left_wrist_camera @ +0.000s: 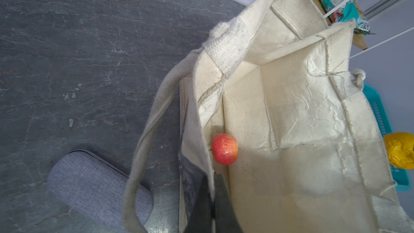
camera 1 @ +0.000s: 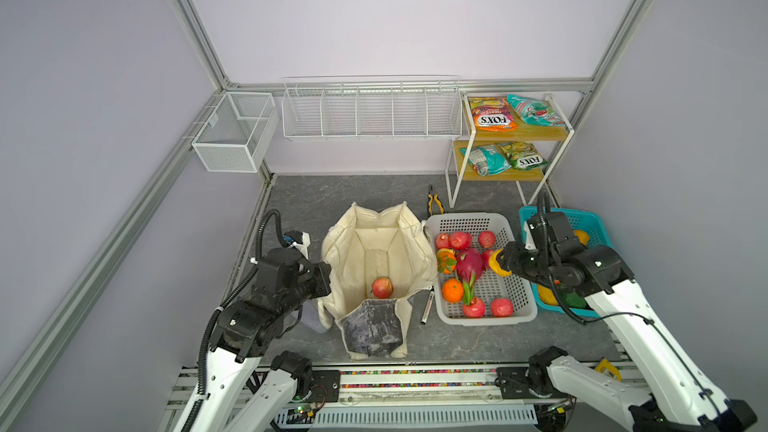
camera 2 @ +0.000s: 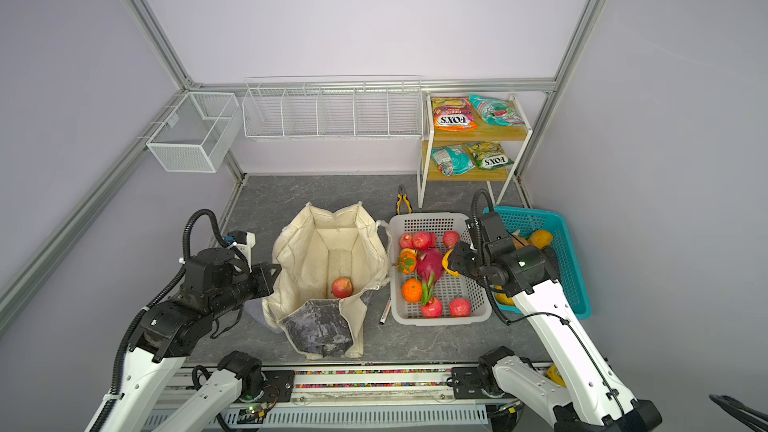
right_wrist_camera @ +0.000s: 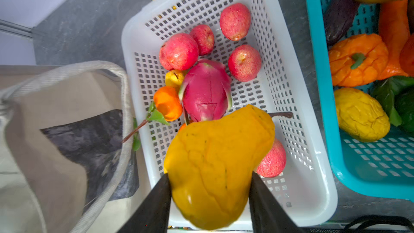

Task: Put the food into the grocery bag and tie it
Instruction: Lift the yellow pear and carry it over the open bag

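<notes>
The cream grocery bag point(camera 1: 376, 243) point(camera 2: 332, 243) stands open mid-table with one red apple point(camera 1: 382, 288) point(left_wrist_camera: 224, 149) on its floor. My left gripper point(camera 1: 329, 280) point(left_wrist_camera: 212, 200) is shut on the bag's left side wall near the rim. My right gripper point(camera 1: 503, 263) point(right_wrist_camera: 210, 174) is shut on a yellow pear-shaped fruit point(right_wrist_camera: 215, 158) point(camera 2: 449, 263), held above the white basket point(camera 1: 486, 320) point(right_wrist_camera: 324, 187). That basket holds more food: a magenta dragon fruit point(right_wrist_camera: 206, 90), a leafy orange point(right_wrist_camera: 168, 103) and several red fruits.
A teal basket point(camera 1: 590, 222) of toy vegetables sits at the far right. Snack packets point(camera 1: 492, 116) lie on a two-tier shelf behind it. Pliers point(camera 1: 434, 199) and a marker point(camera 1: 427, 305) lie by the white basket. A grey pouch point(left_wrist_camera: 89, 180) lies left of the bag.
</notes>
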`<state>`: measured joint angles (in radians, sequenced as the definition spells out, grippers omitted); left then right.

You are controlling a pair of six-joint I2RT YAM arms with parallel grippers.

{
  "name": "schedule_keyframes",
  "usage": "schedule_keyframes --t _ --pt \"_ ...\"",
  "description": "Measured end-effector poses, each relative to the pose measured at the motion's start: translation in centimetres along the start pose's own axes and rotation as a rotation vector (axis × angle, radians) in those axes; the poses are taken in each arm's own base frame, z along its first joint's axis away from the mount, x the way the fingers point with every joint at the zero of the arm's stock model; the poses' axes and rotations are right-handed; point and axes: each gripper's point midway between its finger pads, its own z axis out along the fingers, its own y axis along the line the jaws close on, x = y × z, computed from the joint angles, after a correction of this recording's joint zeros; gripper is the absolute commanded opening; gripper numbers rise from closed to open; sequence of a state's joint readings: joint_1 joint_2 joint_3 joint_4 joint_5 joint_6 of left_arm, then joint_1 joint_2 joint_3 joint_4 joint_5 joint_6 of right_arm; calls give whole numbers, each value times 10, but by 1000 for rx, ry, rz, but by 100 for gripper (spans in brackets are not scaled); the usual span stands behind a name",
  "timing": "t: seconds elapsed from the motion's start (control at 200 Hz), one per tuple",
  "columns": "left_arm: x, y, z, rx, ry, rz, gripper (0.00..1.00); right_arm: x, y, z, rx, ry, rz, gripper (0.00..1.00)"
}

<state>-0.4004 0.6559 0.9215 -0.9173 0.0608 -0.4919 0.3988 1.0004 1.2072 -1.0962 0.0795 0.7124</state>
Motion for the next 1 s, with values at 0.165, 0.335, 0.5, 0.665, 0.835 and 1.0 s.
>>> schedule_keyframes --t 0.165,0.335,0.5,0.665,0.835,1.0 --pt "0 0 0 0 0 0 0 -4 11 -17 -40 3 -15 53" --pt "0 0 0 -1 1 1 0 -12 40 -40 -107 -14 -64 53" --pt "0 0 0 -1 1 5 0 -20 82 -63 -180 -35 -153 53" --pt "0 0 1 -2 3 10 0 -17 131 -74 -239 -35 -258 53" --pt "2 1 0 -5 8 19 0 -3 187 -66 -269 -3 -369 53" --pt "2 1 0 -4 8 23 0 14 245 -50 -288 18 -474 53"
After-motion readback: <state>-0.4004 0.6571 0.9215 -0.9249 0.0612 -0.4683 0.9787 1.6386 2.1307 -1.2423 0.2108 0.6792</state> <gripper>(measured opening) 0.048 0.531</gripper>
